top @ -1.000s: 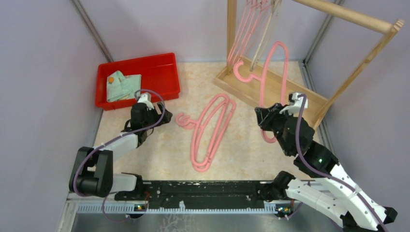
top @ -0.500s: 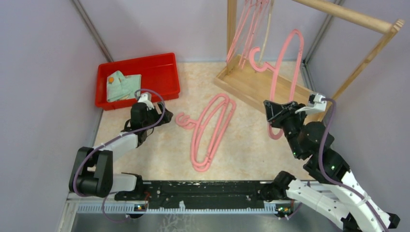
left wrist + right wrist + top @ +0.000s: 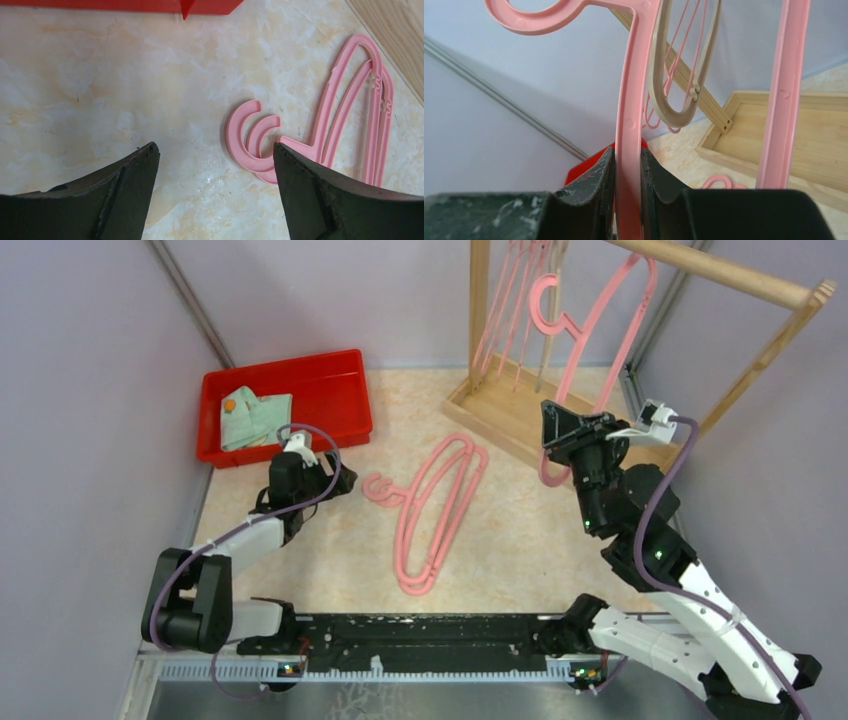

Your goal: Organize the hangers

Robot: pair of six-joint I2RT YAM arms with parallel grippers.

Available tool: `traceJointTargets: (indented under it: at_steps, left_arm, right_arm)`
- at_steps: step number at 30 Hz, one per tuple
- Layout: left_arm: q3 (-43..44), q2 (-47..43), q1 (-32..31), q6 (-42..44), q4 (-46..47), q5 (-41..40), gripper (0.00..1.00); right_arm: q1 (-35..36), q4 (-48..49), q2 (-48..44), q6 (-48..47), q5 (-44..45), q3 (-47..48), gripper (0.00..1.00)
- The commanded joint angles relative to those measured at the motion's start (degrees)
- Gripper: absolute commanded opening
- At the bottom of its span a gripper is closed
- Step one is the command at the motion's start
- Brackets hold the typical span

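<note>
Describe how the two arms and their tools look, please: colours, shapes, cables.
The left arm and right arm have white links and black joints, each with a purple cable looping along it. The left tool and right tool are black, with wedge-shaped, scuffed fingers.

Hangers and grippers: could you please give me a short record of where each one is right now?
right gripper: shut on held hanger, pink, held up near the wooden rack
left gripper: open, empty, low over the table
table hangers: two pink, lying flat, overlapped
hung hangers: several pink and one beige, in the rack
</note>
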Motion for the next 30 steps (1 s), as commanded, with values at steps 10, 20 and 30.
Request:
traceJointTargets:
  at_steps: [10, 20, 30]
  left_arm:
    - [1.02, -0.25, -0.2, 1.52, 0.64, -0.14, 0.89]
    - [0.74, -0.94, -0.17, 2.42, 0.04, -1.44, 0.89]
    - [1.02, 0.24, -0.19, 2.78, -0.18, -1.96, 0.89]
  right_arm:
    - [-10.6, 6.74, 4.75, 10.59, -10.27, 2.2, 0.0]
    - [-29.94, 16.21, 8.79, 23.39, -34.79, -1.42, 0.0]
    - [-36.46, 22.47, 10.87, 27.53, -42.02, -1.94, 0.0]
